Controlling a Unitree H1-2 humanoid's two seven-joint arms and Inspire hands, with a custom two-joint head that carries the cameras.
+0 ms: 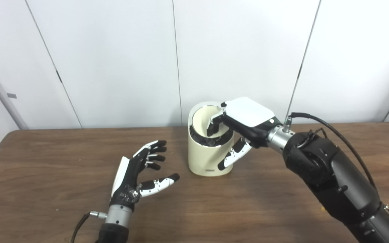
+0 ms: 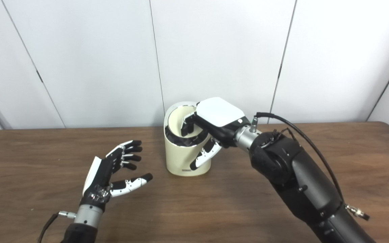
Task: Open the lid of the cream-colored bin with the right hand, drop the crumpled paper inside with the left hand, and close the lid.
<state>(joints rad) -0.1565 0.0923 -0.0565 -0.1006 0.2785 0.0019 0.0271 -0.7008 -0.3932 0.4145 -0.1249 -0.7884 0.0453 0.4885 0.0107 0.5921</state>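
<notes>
The cream-colored bin (image 1: 201,160) stands upright at the middle of the brown table, toward its back. Its round lid (image 1: 202,123) is tilted steeply, so the top is open with a dark gap below it. My right hand (image 1: 245,118) is over the bin's right rim, with its fingers curled down onto the lid and its thumb (image 1: 231,157) lying along the outside of the wall. My left hand (image 1: 140,168) is open and empty, palm toward the bin, a hand's width to its left. No crumpled paper shows in either view, and the bin's inside is hidden.
The brown table (image 1: 46,162) has rounded back corners, and white wall panels (image 1: 113,50) stand right behind it. My thick black right forearm (image 2: 295,179) crosses the table's right half, with a black cable (image 2: 302,135) arching over it.
</notes>
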